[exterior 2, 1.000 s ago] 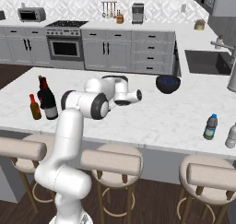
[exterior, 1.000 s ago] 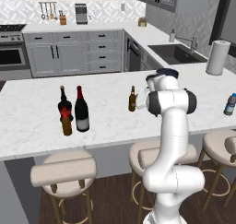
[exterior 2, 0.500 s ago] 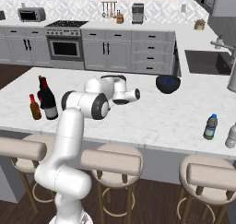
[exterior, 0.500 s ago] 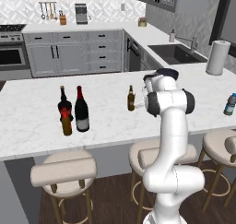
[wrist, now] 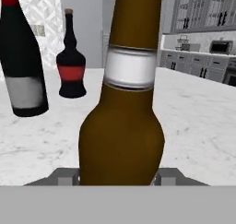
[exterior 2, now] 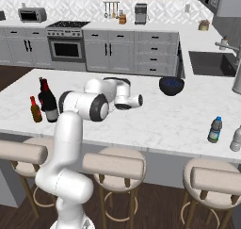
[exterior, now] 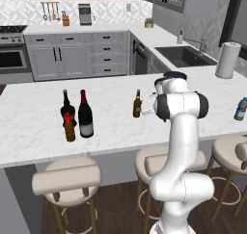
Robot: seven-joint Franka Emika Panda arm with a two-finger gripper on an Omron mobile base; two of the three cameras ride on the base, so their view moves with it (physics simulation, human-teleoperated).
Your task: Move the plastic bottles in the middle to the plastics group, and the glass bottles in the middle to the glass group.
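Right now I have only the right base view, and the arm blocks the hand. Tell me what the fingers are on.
Observer: In the hand view the fingers are shut on the slim olive-brown beer bottle, low on its body.
Operator: Give me its posture before I lift.
Observer: The left base view shows the beer bottle upright, its base on the island counter.
Operator: Say what lies ahead of the hand.
Observer: The hand view looks past it at the tall wine bottle and the red-labelled dark bottle, both standing apart from it.
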